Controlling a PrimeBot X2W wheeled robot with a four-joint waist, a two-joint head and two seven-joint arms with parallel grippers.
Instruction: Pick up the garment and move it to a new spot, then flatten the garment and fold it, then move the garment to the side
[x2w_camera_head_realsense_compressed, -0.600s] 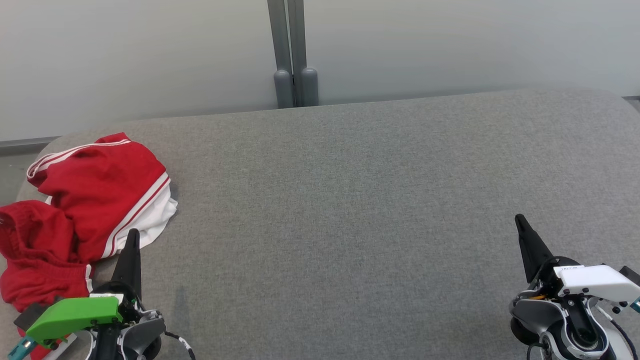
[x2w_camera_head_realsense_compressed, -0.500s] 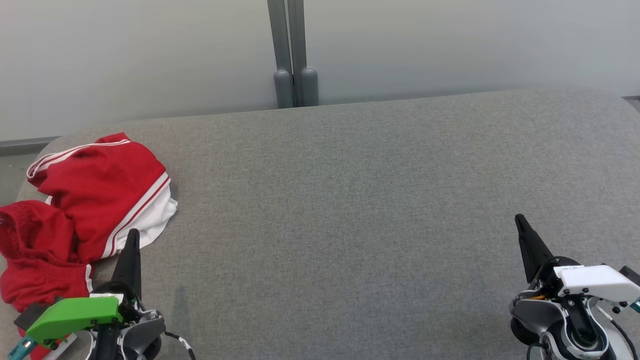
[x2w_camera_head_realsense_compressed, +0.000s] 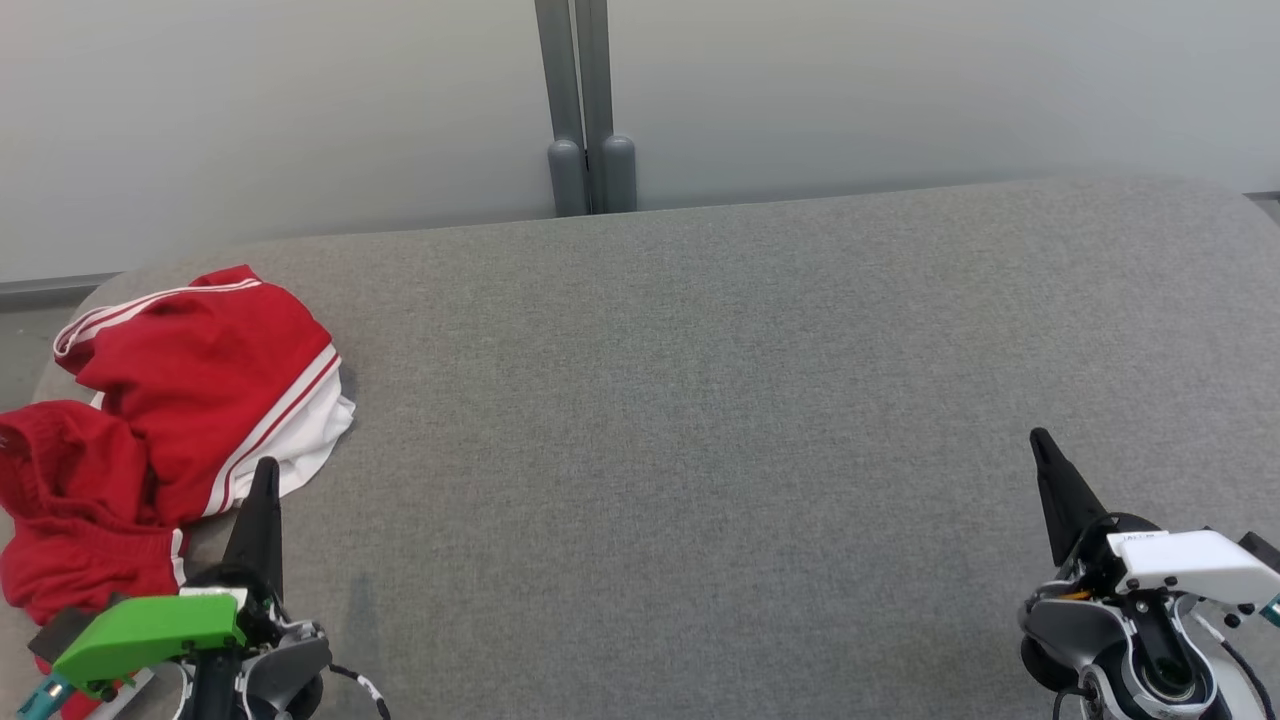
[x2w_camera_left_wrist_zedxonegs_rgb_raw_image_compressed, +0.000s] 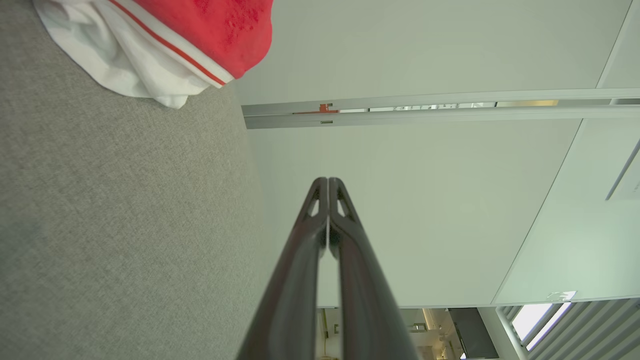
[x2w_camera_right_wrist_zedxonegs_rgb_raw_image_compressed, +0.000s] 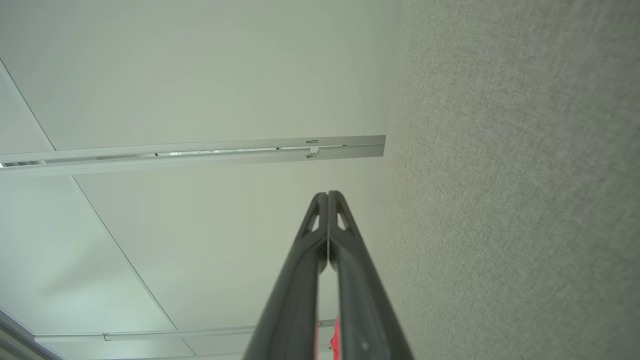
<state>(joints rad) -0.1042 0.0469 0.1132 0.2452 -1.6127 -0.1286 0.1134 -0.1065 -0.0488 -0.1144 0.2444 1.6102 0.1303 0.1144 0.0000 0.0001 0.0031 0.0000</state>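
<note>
Just ahead of the left gripper (x2w_camera_head_realsense_compressed: 266, 472) and off to its outer side, the red garment (x2w_camera_head_realsense_compressed: 190, 380) with white stripes lies crumpled on the grey padded surface (x2w_camera_head_realsense_compressed: 700, 420). Its white hem is near the fingertips but apart from them. That gripper's two dark fingers are pressed together with nothing between them, over bare fabric. Well apart from it across the surface, the right gripper (x2w_camera_head_realsense_compressed: 1042, 445) is likewise clenched on nothing, its fingers pointing toward the pale wall (x2w_camera_head_realsense_compressed: 900, 90) beyond the far edge.
</note>
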